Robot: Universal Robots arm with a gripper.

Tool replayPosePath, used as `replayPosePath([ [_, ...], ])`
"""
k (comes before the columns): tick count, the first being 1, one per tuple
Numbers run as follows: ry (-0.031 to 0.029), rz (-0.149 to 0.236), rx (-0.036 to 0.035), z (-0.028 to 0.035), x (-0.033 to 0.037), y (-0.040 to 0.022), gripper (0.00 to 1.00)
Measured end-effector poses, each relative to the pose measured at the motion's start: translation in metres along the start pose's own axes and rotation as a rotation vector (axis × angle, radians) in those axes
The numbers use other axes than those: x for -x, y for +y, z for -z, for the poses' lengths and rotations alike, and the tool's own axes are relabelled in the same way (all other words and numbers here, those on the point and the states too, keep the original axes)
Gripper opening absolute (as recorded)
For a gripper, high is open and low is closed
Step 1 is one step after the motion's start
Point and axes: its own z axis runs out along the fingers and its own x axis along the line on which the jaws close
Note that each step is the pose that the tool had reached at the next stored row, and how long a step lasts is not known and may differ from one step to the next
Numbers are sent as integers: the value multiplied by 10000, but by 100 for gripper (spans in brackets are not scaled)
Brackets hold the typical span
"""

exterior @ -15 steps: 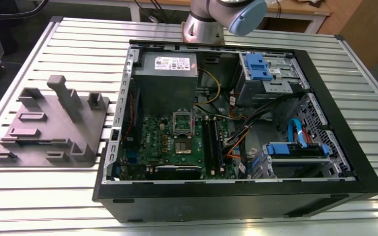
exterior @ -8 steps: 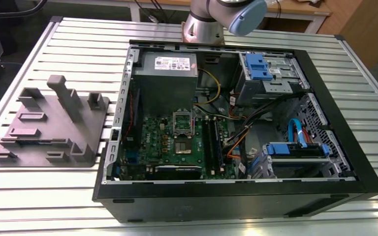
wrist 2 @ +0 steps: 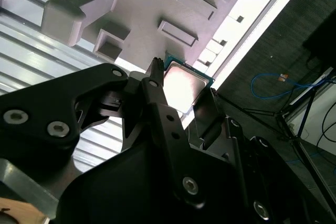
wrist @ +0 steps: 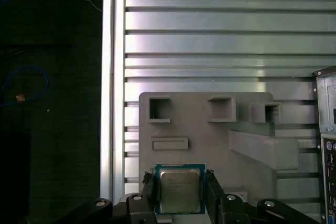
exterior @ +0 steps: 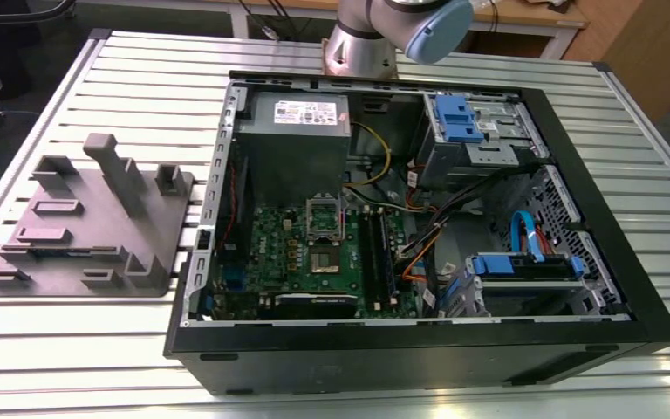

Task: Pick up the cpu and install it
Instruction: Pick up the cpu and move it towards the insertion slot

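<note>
In both wrist views the cpu (wrist: 180, 186) (wrist 2: 185, 83), a small square chip with a silvery top and a green edge, sits between my two black fingers. My gripper (wrist: 179, 192) (wrist 2: 181, 94) is shut on its opposite edges and holds it in the air above the grey plastic fixture (wrist: 210, 140) (wrist 2: 142, 3). The green motherboard (exterior: 311, 257) lies inside the open computer case (exterior: 614, 340), and its dark socket frame (exterior: 325, 220) stands open.
The grey fixture (exterior: 91, 218) with upright blocks lies on the slatted metal table (exterior: 79, 349), at the exterior view's left of the case. The case holds a power supply (exterior: 294, 118), blue drive bays (exterior: 469, 122), cables and memory slots. The arm's base (exterior: 365, 48) stands behind the case.
</note>
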Motion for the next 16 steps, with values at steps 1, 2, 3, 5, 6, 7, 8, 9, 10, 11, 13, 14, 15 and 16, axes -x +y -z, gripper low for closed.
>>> replayPosePath([
  [1, 1, 0, -1, 1, 1, 0, 47],
  [2, 2, 1, -1, 2, 2, 0, 47],
  [3, 2, 0, -1, 1, 4, 0, 47],
  [5, 2, 2, 0, 0, 19, 0, 47],
  [6, 4, 1, -1, 0, 28, 0, 47],
  [7, 5, 0, -1, -1, 37, 1, 47],
  [8, 7, -1, -1, -1, 47, 1, 47],
  [9, 7, 0, 0, -2, 59, 1, 47],
  [10, 8, -1, 0, -3, 73, 2, 47],
  [11, 10, -1, 0, -3, 87, 2, 47],
  [13, 13, -1, -1, -4, 118, 3, 47],
  [14, 14, -1, 0, -6, 134, 3, 47],
  [15, 17, -1, -1, -5, 149, 4, 47],
  [16, 16, -1, 0, -6, 159, 4, 47],
])
